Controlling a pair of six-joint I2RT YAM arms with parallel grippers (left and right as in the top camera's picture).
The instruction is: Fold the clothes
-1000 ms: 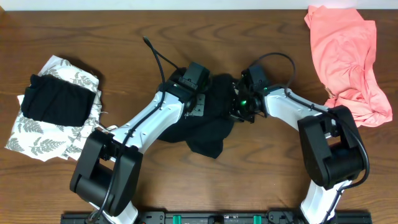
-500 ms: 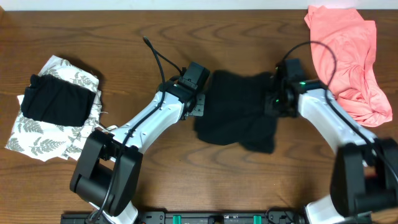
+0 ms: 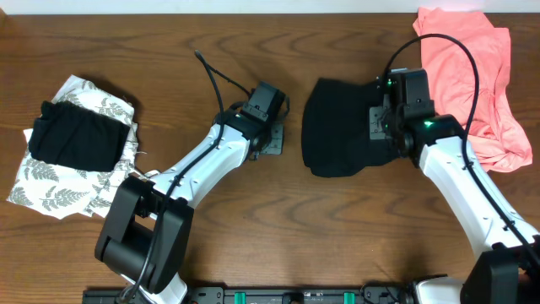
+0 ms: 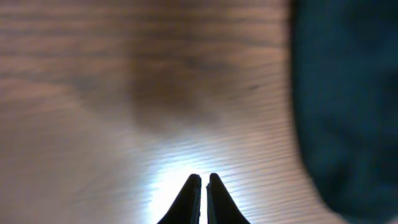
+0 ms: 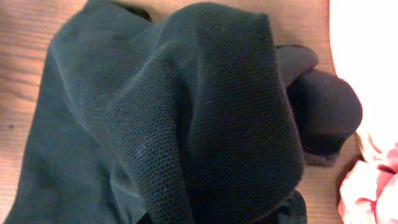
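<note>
The black shirt (image 3: 337, 127) hung from the raised right jaws, a little right of the middle, a rounded dark shape with its right edge under the head of the right arm (image 3: 456, 169). In the right wrist view the shirt (image 5: 186, 112) filled almost the whole picture, a thick fold of knit cloth rising toward the camera. The right jaws were hidden beneath it, drawn nearly together with the cloth gathered between them, so they were pinching the shirt at its right side. A strip of pink cloth (image 5: 373, 186) showed at the lower right of that view.

The left arm (image 3: 215, 148) reached in from the lower left, its head over bare wood just left of the shirt and apart from it. In the left wrist view, which was blurred, the two dark fingertips (image 4: 189, 196) were pressed together with nothing between them, above the wood. The shirt (image 4: 348, 93) was only a dark mass along the right side.

A salmon-pink garment (image 3: 468, 76) lay crumpled at the far right corner, close beside the right arm. At the far left, well apart from the shirt, a folded black garment (image 3: 76, 135) rested on a white leaf-print garment (image 3: 59, 181).
</note>
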